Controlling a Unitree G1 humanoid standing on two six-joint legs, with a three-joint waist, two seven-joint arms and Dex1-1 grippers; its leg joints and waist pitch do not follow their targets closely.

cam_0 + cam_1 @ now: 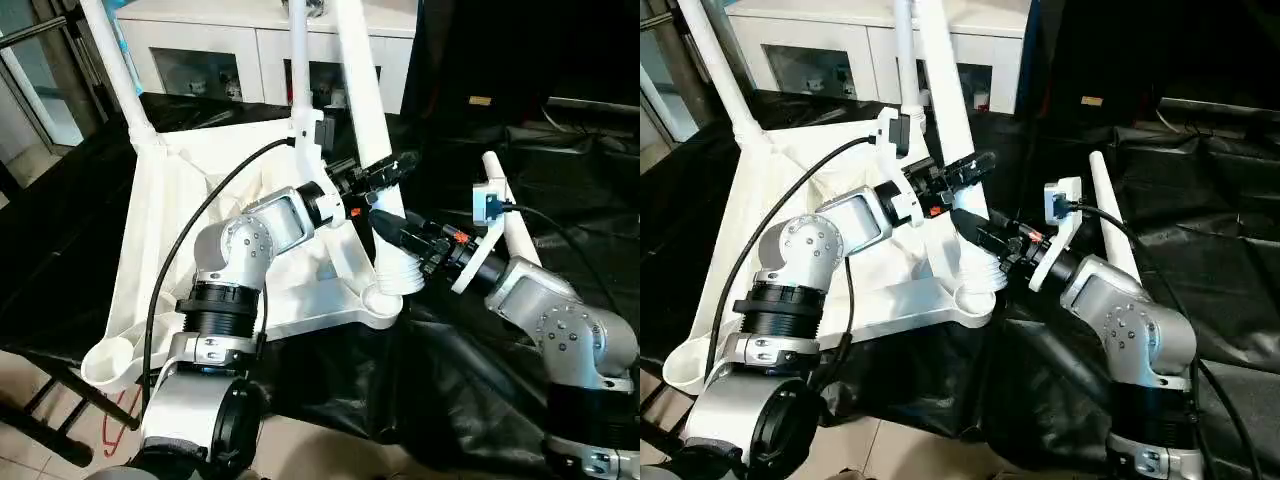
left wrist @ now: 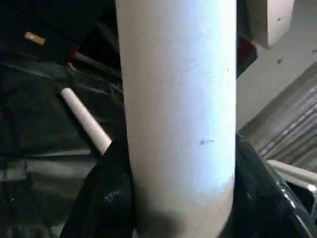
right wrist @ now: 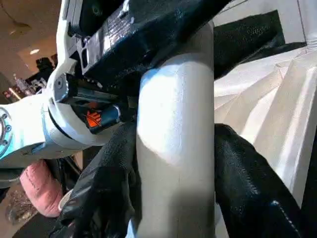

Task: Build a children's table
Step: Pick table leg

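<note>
The white tabletop [image 1: 170,220] lies upside down on black cloth, ribbed underside up. A white leg [image 1: 365,100] is held just above its near right corner socket [image 1: 385,300]. My left gripper [image 1: 385,170] is shut on this leg partway up, and its black fingers [image 2: 106,193] press both sides of the tube [image 2: 178,114]. Just above the socket, my right gripper [image 1: 395,235] is shut on the same leg [image 3: 176,148], with fingers [image 3: 252,183] on either side. Two more legs [image 1: 115,60] [image 1: 298,60] rise from the far corners. A loose leg [image 1: 515,220] lies on the cloth to the right.
The near left corner socket [image 1: 110,360] holds no leg and hangs over the cloth's edge. A white glass-fronted cabinet [image 1: 230,50] stands behind the tabletop. Black cables run over the cloth at the right, and bare floor shows at the near edge.
</note>
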